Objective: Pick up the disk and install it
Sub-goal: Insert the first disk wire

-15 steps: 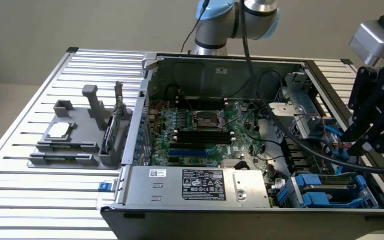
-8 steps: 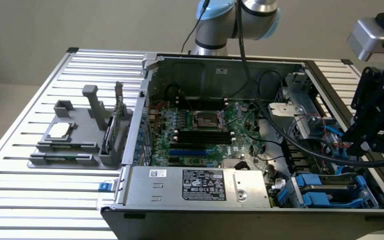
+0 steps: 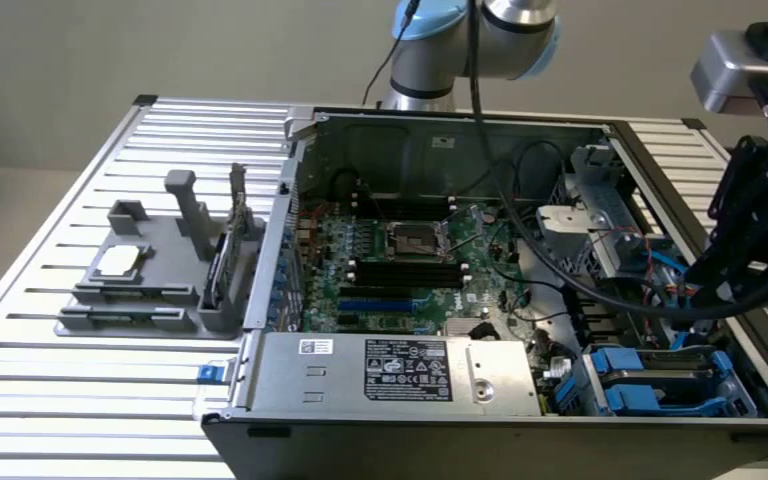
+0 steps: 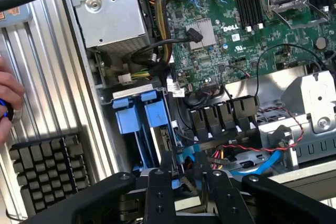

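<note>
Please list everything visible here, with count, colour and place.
computer case: one, grey, open, on the table
table: one, silver, under the case
motherboard: one, green, inside the case
power supply box: one, grey, inside the case
drive carriers: at least two, blue, in the case's bay
stand: one, grey, on the table, exterior view's left
person's hand: one, over the table beside the case
robot arm: one, silver and blue, behind the case
pincer: one, black, above the drive carriers
</note>
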### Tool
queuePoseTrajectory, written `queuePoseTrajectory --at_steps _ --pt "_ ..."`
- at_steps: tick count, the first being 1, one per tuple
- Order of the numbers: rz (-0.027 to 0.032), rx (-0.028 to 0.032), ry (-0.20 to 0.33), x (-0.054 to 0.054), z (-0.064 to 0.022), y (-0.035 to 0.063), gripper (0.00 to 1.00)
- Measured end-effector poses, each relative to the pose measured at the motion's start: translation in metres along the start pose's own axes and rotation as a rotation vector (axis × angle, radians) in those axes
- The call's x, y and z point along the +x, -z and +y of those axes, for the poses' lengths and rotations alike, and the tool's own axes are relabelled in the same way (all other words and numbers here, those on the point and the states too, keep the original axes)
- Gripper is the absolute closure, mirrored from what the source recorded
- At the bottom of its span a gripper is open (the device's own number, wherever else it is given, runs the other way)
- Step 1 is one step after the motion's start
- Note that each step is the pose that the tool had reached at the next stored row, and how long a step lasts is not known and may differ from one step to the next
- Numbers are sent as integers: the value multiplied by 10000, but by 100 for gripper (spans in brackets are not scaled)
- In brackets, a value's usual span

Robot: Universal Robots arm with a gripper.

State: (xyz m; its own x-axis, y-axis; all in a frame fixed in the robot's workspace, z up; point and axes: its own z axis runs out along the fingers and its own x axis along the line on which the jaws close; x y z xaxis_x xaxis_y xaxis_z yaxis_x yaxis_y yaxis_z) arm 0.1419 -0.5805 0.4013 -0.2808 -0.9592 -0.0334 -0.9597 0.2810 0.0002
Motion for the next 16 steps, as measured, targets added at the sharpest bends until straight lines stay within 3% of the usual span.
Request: queuePoseTrajectory --at_steps 16 --pt "3 47 -2180 1 0 -43 69"
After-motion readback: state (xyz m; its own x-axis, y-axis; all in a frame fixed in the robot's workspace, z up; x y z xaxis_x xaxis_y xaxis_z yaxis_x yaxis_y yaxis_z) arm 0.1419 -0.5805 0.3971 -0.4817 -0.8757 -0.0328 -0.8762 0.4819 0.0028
